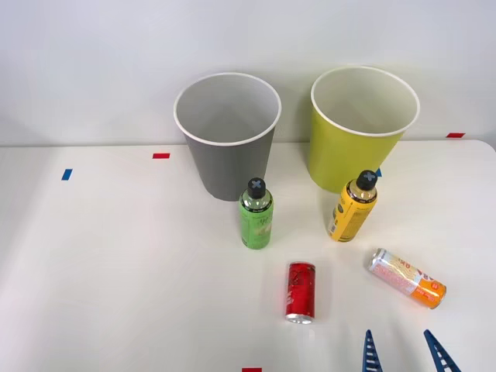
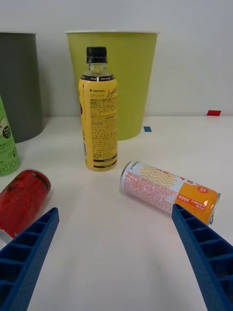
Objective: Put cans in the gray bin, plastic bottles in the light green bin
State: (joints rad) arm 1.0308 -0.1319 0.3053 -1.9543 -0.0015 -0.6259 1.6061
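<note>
In the front view nothing is sorted yet: the gray bin and light green bin stand at the far side of the table, the green-label bottle and yellow-orange bottle stand upright just in front of them, and nearer lie the red can and, to its right, the pink-white can, with the right pincer at the near edge, spread wide and holding nothing. In the right wrist view the blue fingers flank bare table, the pink-white can beside one and the red can beside the other, so the step looks like approaching a first can, calling for centring over one, closing across it, then carrying it to the gray bin.
</note>
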